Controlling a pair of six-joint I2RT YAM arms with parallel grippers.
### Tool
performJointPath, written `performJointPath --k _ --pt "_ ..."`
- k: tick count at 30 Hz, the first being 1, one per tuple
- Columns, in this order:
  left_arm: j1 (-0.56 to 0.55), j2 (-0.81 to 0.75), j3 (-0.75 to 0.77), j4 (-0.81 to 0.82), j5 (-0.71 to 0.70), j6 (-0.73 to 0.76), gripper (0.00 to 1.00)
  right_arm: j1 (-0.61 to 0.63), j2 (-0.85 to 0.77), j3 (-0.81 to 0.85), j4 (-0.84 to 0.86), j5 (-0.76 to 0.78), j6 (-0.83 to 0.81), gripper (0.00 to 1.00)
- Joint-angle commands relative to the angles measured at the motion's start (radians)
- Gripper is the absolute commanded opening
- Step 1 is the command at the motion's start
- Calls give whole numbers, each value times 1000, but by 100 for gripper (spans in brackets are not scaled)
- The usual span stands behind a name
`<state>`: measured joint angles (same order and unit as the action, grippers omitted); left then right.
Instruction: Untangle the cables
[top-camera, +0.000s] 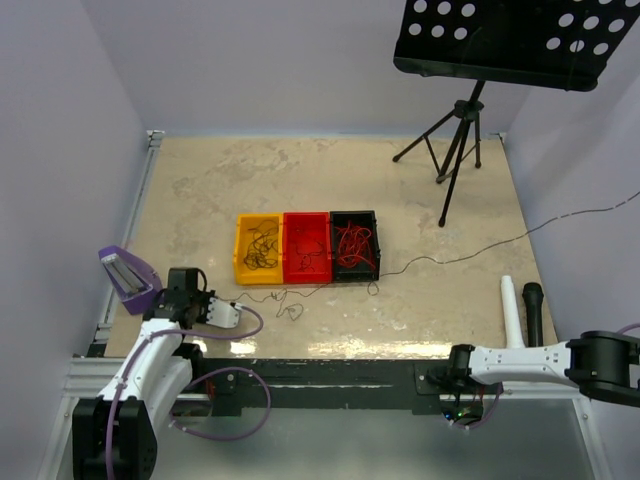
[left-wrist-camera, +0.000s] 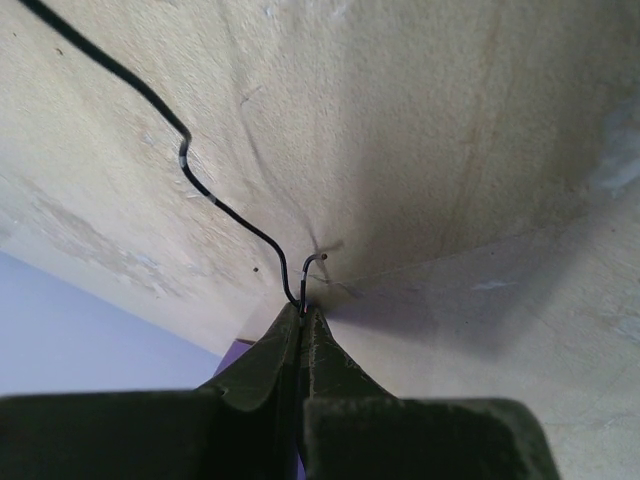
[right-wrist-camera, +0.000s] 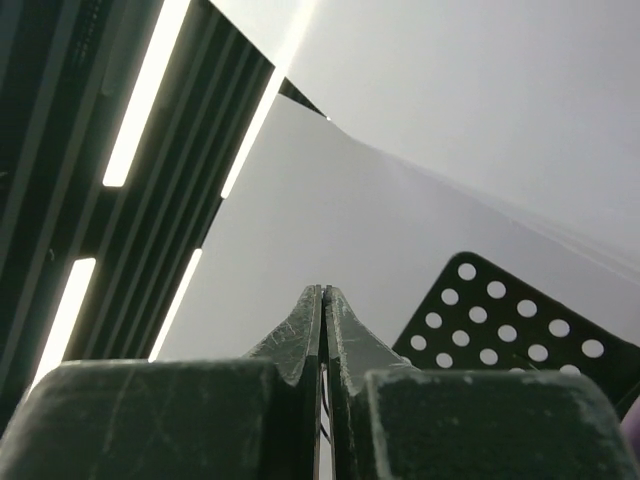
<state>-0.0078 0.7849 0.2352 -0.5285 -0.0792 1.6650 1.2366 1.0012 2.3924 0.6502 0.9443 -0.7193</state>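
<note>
beige mottled bench (top-camera: 420, 200) carries three small open plastic bins in a row, touching side to side: yellow bin (top-camera: 258, 277), red bin (top-camera: 306, 273), black bin (top-camera: 355, 274). thin curly black-brown cables (top-camera: 262, 245) lie in the yellow bin. thin curly red cables (top-camera: 352, 243) lie in the black bin. contents of the red bin are hard to tell against its red floor. further loose cables (top-camera: 290, 310), equally thin, lie on the bench just in front of the bins.

left gripper (left-wrist-camera: 303, 312): closed, tips pinching one thin black cable (left-wrist-camera: 215, 200). a short hooked stub of that cable shows just beyond the tips; the rest runs away over the bench surface. this gripper sits low at the near left of the bench, near the loose cables.

right gripper (right-wrist-camera: 322, 292): closed, holding a thin cable, aimed upward toward the wall and a black perforated music-stand tray (right-wrist-camera: 500, 330). right arm (top-camera: 540, 360) lies along the near edge of the bench.
</note>
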Motion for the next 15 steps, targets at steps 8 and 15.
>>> performJointPath --k 8,15 --pt "2 88 -25 -110 27 -37 0 -8 -64 31 119 -118 73 0" --pt "3 82 56 -175 75 -103 0 -6 -185 -529 -219 37 383 0"
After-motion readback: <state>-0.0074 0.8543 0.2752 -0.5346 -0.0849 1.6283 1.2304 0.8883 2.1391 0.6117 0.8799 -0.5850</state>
